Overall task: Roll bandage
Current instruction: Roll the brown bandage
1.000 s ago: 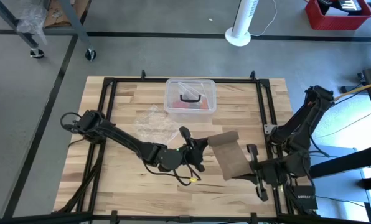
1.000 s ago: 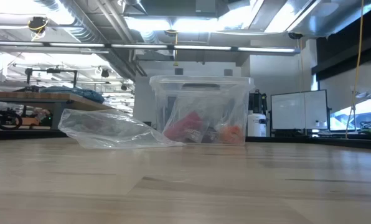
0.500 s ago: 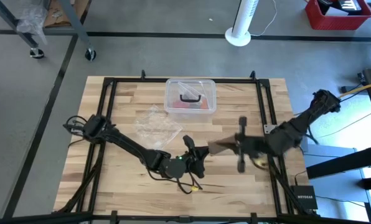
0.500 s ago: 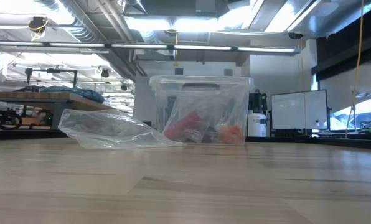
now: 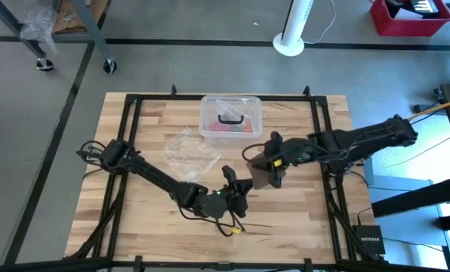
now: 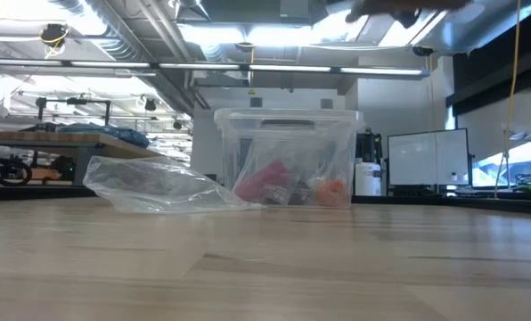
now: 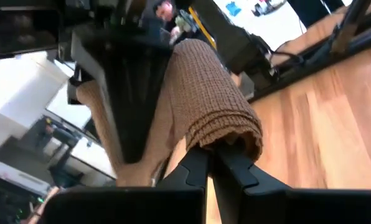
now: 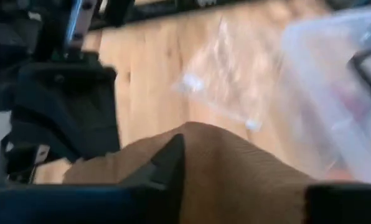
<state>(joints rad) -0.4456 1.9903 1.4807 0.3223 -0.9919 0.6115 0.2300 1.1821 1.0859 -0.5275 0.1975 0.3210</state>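
Left gripper [image 7: 211, 163] jaws together, clamped on rolled end of bandage [image 7: 204, 106] above table [image 5: 134, 219] middle, toward front edge. Right gripper [image 5: 269, 162] at bandage's free end, jaws partly open; whether they are moving, cannot tell. Clear plastic box [image 5: 230, 118] near back edge, plastic bag [image 5: 186, 149] beside it.

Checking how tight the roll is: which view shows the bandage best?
The left wrist view: the bandage fills it, rolled layers visible, left gripper shut on it. High view shows a small brown patch; right wrist only blurred fabric; low view nothing.
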